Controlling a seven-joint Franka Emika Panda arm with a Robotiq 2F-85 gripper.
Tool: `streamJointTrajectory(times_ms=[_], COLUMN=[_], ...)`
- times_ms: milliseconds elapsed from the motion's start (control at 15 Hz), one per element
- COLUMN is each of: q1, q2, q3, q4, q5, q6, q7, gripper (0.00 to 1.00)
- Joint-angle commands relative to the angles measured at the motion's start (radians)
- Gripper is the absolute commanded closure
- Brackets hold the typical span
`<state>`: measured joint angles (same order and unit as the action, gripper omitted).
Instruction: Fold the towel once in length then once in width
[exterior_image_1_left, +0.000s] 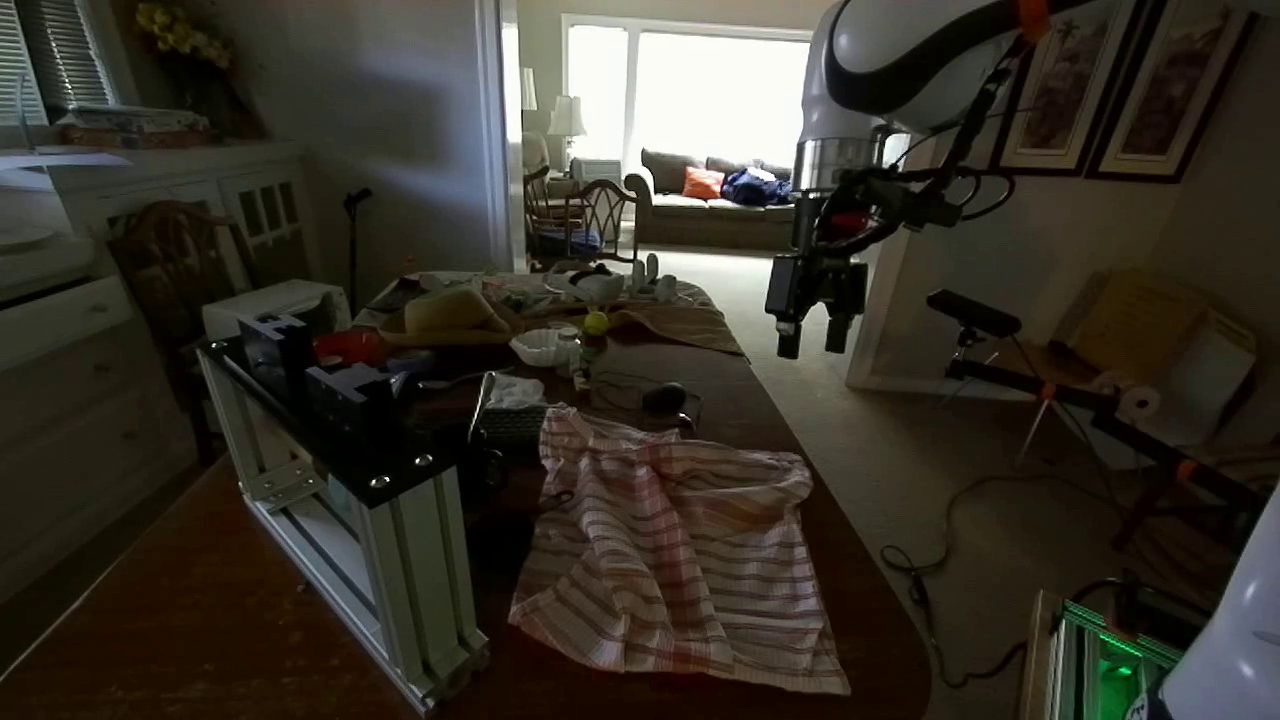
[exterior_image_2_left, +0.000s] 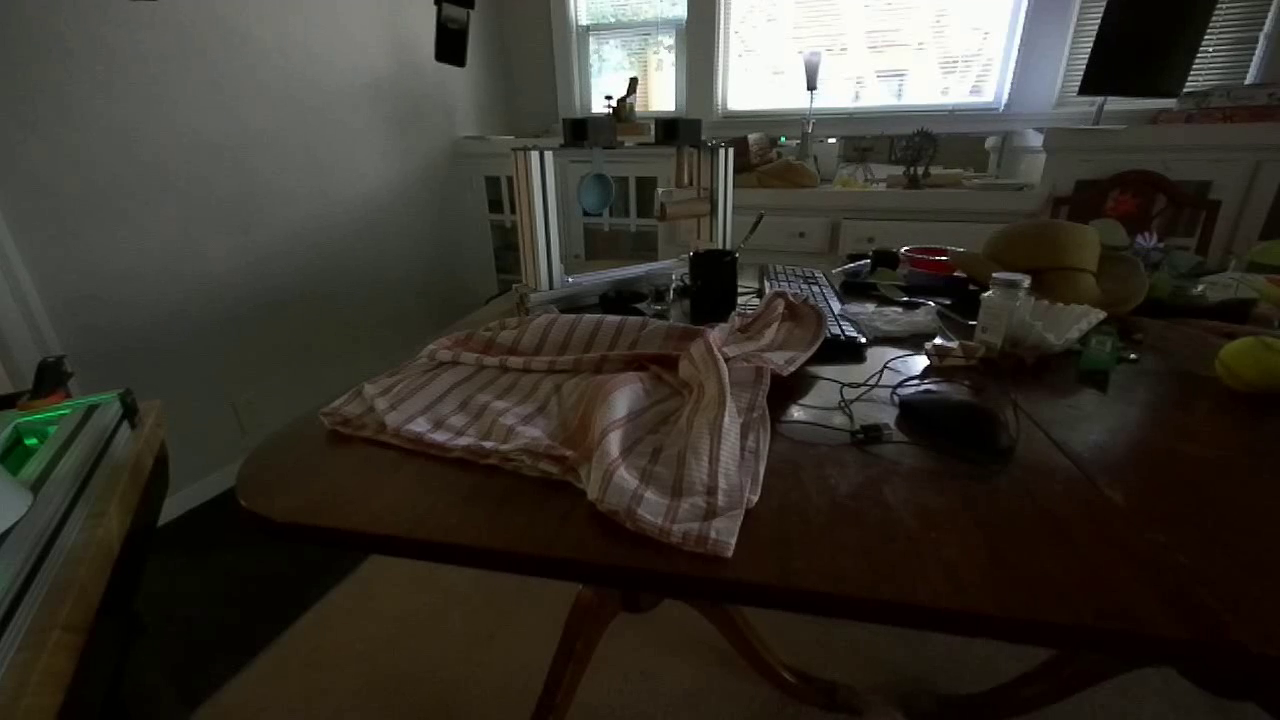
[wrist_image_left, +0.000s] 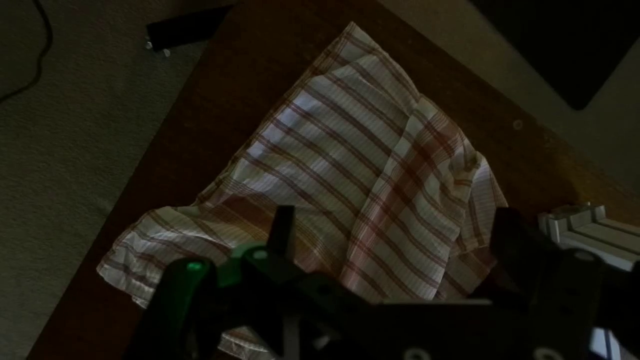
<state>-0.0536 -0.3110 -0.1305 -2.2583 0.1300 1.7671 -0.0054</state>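
The towel is white with red-brown stripes. It lies rumpled on the table in both exterior views, towel (exterior_image_1_left: 670, 560) and towel (exterior_image_2_left: 560, 390), with raised wrinkles and a bunched far end. In the wrist view the towel (wrist_image_left: 345, 150) fills the middle, with a layer turned over along its right side and part hidden behind the gripper. My gripper (exterior_image_1_left: 812, 338) hangs high above the table's right edge in an exterior view, apart from the towel. In the wrist view the gripper (wrist_image_left: 396, 212) has its fingers wide apart with nothing between them.
A metal frame (exterior_image_1_left: 400, 560) stands on the table (exterior_image_2_left: 900, 550) beside the towel. A black mug (exterior_image_2_left: 713, 285), a keyboard (exterior_image_2_left: 815, 300) and a mouse (exterior_image_2_left: 955, 415) with cables lie close to the towel's far end. A hat (exterior_image_2_left: 1050, 260) and a jar (exterior_image_2_left: 1003, 310) stand farther back.
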Motion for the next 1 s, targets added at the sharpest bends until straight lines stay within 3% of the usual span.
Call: streamJointTrajectory(times_ms=[0,200,533,933], q1=[0.037,0.094,0.199,0.272], q2=[-0.017,-0.016,0.085,0.235], q3=[0.055,0.148,0.305,0.435], q4=[-0.067,-0.176,-0.255,-0.277], q5=[-0.005,-0.035,-0.123,-0.397], q6=[-0.015,0.075,0.189,0.413], q7=[-0.084,-0.087,-0.045,0.116], gripper=[0.00,0.00,0.00,0.00])
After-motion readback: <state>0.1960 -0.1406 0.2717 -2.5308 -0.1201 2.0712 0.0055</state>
